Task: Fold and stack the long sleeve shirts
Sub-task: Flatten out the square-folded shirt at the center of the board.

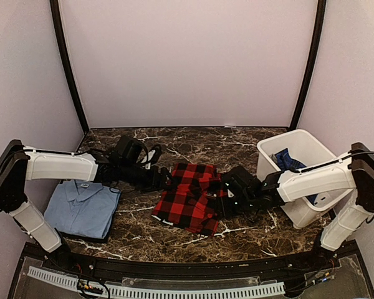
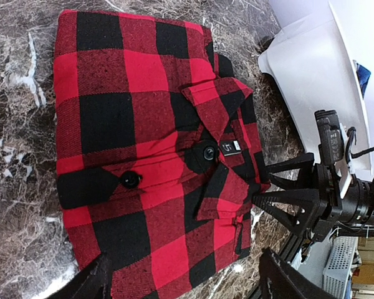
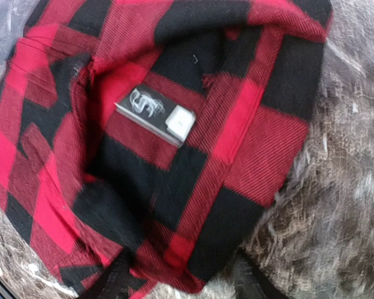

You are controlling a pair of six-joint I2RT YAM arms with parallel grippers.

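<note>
**Folded flannel mid-table, both grippers open at its ends**

The red-and-black flannel (image 1: 188,198) lies folded into a rough rectangle in the middle of the marble table (image 1: 237,144). It sits button side up, with two black buttons (image 2: 131,180) showing and the collar spread.

The left gripper (image 1: 166,181) is at the flannel's left edge. Its fingers are spread wide with the hem between them, and they are clamped on nothing.

The right gripper (image 1: 224,199) is at the flannel's right edge, over the collar end. Its fingers are half open and closing. The neck label (image 3: 156,112) sits just ahead of them, and no cloth is pinched.

Edges and room:
- Beyond the flannel, bare marble runs to the back wall.
- In front of the flannel, a narrower bare strip runs to the table's near edge.
- Left of the flannel is a short bare gap, then the light blue shirt (image 1: 81,208). It is folded flat, collar up, apart from the flannel and close to the near edge.
- Right of the flannel, the right arm fills the space up to the white bin (image 1: 311,144).

Containers:
- The white bin stands right of the flannel, not touching it, close to the right wall.
- The dark blue shirt (image 1: 289,162) is bunched up inside it. I cannot tell whether anything lies under it.
</note>
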